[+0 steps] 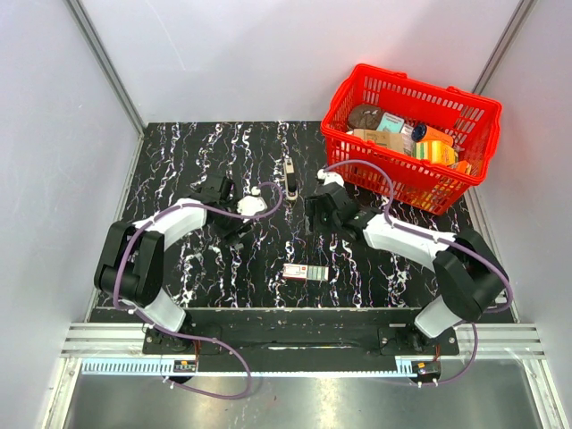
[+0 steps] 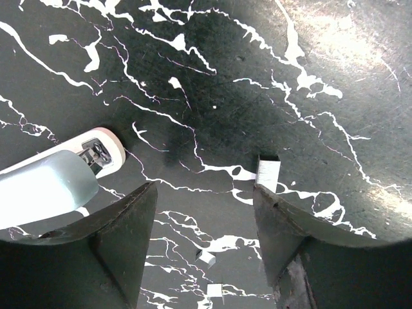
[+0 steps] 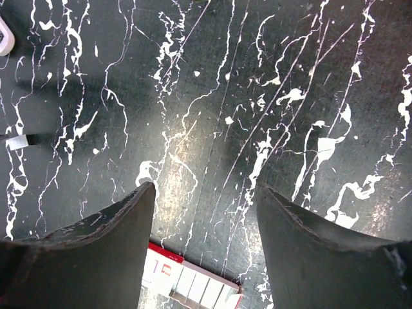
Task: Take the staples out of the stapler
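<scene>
The light-blue stapler [image 2: 48, 183] with its whitish end lies on the black marbled table at the left edge of the left wrist view, just outside the left finger. In the top view the stapler [image 1: 252, 204] is beside my left gripper [image 1: 232, 213]. My left gripper [image 2: 206, 190] is open and empty. Small silvery staple pieces [image 2: 268, 174] lie by the right fingertip and between the fingers [image 2: 207, 257]. My right gripper [image 3: 206, 190] is open and empty over bare table, and in the top view it [image 1: 318, 214] hovers right of the stapler.
A small red-and-white box [image 1: 306, 273] lies near the front centre, also below the right fingers [image 3: 187, 283]. A slim black-and-silver object [image 1: 290, 170] lies further back. A red basket [image 1: 483, 121] of groceries stands at the back right.
</scene>
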